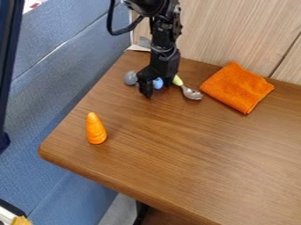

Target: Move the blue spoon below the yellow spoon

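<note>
Gripper (155,88) at blue spoon (158,83), beside yellow spoon (192,93); can't tell if apart or clamped. Confirm grip b4 lift, lower gently below yellow spoon, w/o bumping it.

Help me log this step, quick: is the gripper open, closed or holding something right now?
Gripper: down at the blue spoon; whether it is open, closed or holding the spoon cannot be told.

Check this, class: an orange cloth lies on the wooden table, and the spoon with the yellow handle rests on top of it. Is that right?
Not quite. The camera view shows the yellow-handled spoon beside the orange cloth, not on top; the cloth does lie on the wooden table.
</note>
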Robot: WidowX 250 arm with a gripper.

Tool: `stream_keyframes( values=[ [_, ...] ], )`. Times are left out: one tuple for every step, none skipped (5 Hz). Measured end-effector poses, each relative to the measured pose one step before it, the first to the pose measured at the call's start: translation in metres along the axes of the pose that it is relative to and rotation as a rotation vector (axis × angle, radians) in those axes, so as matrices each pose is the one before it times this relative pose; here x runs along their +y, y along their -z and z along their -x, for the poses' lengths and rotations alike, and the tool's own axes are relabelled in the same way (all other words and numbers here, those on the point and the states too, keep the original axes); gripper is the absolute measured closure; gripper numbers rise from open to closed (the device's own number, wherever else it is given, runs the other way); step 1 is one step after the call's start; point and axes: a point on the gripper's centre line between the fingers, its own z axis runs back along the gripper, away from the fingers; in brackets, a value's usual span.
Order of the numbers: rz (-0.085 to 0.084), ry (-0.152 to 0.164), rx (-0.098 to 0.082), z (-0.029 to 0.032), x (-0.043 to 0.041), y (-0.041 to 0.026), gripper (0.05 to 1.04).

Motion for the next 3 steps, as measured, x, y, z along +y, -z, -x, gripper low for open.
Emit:
stream_keyframes(
  values=[
    [-0.0134,0.0097,-0.0166,-0.00093,-0.00192,-0.01098,0.084],
    [-0.0678,-0.0105,0.0225,0.00838,-0.00159,-0.03714,0.084],
    [-0.0211,0.0303,0.0117,0.00182,-0.00443,-0.01709,0.084]
  ],
)
